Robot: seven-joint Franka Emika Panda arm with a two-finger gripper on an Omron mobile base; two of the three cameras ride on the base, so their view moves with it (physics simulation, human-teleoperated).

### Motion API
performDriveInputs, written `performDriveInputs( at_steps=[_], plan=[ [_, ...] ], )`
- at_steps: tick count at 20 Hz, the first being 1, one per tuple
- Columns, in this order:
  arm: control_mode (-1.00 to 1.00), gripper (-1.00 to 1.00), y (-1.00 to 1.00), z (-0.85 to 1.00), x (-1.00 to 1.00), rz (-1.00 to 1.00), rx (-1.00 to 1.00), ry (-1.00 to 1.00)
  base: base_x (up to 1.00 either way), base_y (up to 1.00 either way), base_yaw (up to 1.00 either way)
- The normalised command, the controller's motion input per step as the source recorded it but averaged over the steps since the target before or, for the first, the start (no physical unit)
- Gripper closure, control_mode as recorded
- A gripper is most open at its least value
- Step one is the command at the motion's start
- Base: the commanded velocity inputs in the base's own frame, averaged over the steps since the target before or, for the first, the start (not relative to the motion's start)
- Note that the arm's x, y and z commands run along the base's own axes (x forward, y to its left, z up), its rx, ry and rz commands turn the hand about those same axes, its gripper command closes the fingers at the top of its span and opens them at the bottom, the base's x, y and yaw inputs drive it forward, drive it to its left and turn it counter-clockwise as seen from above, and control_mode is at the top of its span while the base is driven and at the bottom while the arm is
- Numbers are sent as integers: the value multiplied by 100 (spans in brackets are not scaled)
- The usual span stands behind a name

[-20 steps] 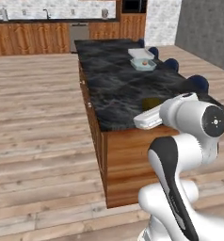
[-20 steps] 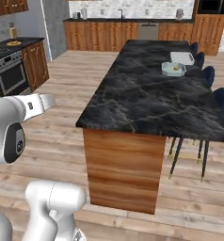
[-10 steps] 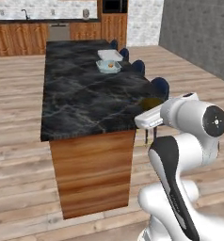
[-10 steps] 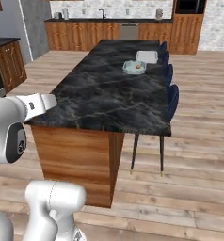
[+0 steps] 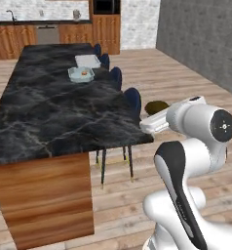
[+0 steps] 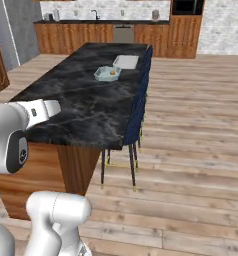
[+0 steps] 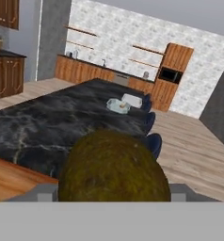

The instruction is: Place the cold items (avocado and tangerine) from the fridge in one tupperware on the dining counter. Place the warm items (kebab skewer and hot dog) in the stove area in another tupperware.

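My gripper (image 7: 113, 194) is shut on the avocado (image 7: 114, 164), a rough brown-green ball that takes up the lower middle of the hand view. From the left base camera the avocado (image 5: 157, 105) sits at the gripper (image 5: 155, 111), just off the near right corner of the dining counter (image 5: 49, 122). Far down that black marble counter stands a pale tupperware (image 5: 81, 74) with the orange tangerine (image 5: 83, 72) in it. A second, flat white tupperware (image 5: 87, 60) lies just behind it. From the right base camera, the tupperware (image 6: 107, 73) holds the tangerine (image 6: 112, 72). The kebab skewer and hot dog are out of view.
Dark blue chairs (image 5: 133, 98) line the counter's right side (image 6: 141, 95). Wooden cabinets and a wall oven (image 5: 106, 7) run along the back wall. Open wood floor (image 6: 191, 130) stretches right of the chairs, up to a grey wall (image 5: 205, 44).
The whole picture has shifted, so the base has moved: I now look down the length of the counter from its near end. The gripper still holds the avocado the same way.
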Motion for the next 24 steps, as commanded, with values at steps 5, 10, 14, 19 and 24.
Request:
performDriveInputs(
  at_steps=[5,10,14,19,24],
  plan=[
    [100,100,0,0,0,0,0,0,66,-100,0],
    [100,100,0,0,0,0,0,0,75,-100,0],
    [100,100,0,0,0,0,0,0,82,-100,4],
    [100,100,0,0,0,0,0,0,82,-91,22],
    [100,100,0,0,0,0,0,0,76,-65,44]
  ],
)
